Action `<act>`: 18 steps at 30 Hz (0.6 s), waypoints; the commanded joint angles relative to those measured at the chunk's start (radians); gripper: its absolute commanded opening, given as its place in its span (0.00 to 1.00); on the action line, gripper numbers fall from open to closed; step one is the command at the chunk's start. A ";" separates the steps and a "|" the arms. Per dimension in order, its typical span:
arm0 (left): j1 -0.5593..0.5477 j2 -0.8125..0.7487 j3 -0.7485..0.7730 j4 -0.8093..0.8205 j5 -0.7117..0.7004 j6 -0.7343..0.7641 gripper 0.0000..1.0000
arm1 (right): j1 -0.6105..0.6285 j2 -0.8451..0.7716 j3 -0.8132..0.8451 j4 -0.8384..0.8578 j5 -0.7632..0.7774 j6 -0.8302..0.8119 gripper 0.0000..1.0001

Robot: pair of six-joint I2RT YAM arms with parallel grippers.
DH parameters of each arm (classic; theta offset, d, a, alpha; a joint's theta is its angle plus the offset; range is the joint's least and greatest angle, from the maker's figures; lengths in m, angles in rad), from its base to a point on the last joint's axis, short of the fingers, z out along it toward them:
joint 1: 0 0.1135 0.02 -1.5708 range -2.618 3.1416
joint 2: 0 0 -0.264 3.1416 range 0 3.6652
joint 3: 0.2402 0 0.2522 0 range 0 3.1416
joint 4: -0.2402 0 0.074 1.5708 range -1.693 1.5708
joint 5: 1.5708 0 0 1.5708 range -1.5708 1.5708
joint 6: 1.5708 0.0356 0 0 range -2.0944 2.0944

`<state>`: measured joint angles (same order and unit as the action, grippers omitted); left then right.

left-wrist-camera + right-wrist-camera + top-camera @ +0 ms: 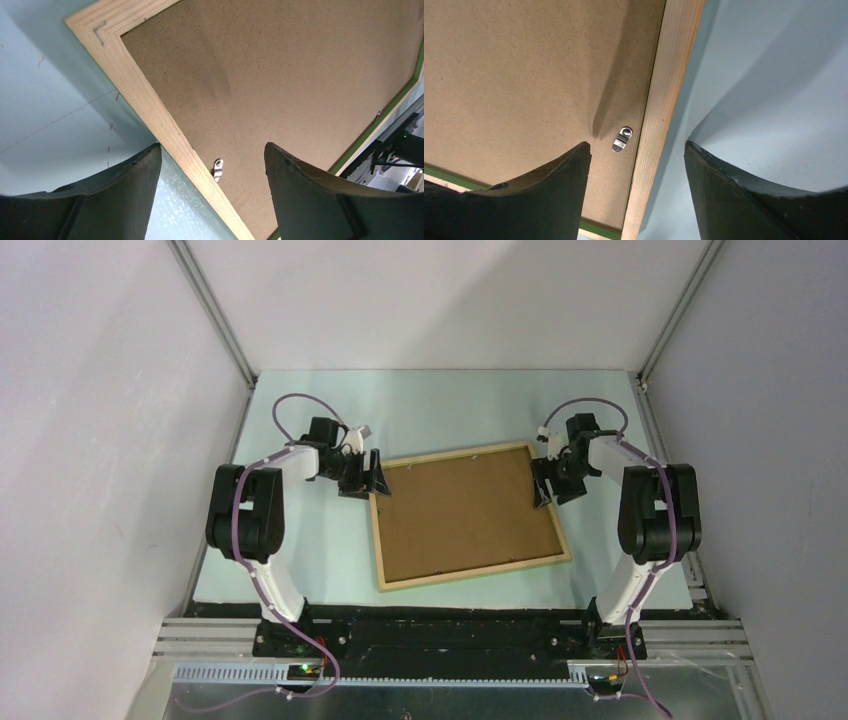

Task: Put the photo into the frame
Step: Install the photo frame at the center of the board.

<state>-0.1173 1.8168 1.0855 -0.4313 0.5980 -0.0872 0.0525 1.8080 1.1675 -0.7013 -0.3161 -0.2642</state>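
The frame (475, 572) lies face down in the middle of the table, its back up. The photo's brown board back (465, 512) fills it; the print side is hidden. My left gripper (368, 480) is open and empty, its jaws on either side of the frame's left rail (150, 110), over a small metal clip (218, 169) on the board (280, 75). My right gripper (545, 483) is open and empty, its jaws on either side of the right rail (669, 90), by another clip (622, 139) on the board (524, 65). A green front edge (454, 177) shows.
The pale green mat (300, 560) covers the table, with white enclosure walls at the left, right and back. Aluminium rails (450, 635) and the arm bases run along the near edge.
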 commanded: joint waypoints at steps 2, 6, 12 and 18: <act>0.000 -0.022 -0.011 -0.029 -0.030 0.015 0.81 | 0.025 -0.023 -0.006 0.067 0.047 0.019 0.70; 0.000 -0.023 -0.010 -0.029 -0.027 0.017 0.81 | 0.035 -0.009 -0.006 0.080 0.065 0.023 0.65; 0.002 -0.020 -0.009 -0.029 -0.023 0.015 0.81 | 0.036 -0.003 -0.006 0.072 0.069 0.013 0.55; 0.005 -0.023 -0.011 -0.029 -0.023 0.015 0.81 | 0.036 -0.009 -0.006 0.056 0.049 -0.010 0.49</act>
<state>-0.1173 1.8168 1.0855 -0.4313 0.5983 -0.0872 0.0860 1.8072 1.1641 -0.6456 -0.2619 -0.2562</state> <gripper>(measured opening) 0.810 0.503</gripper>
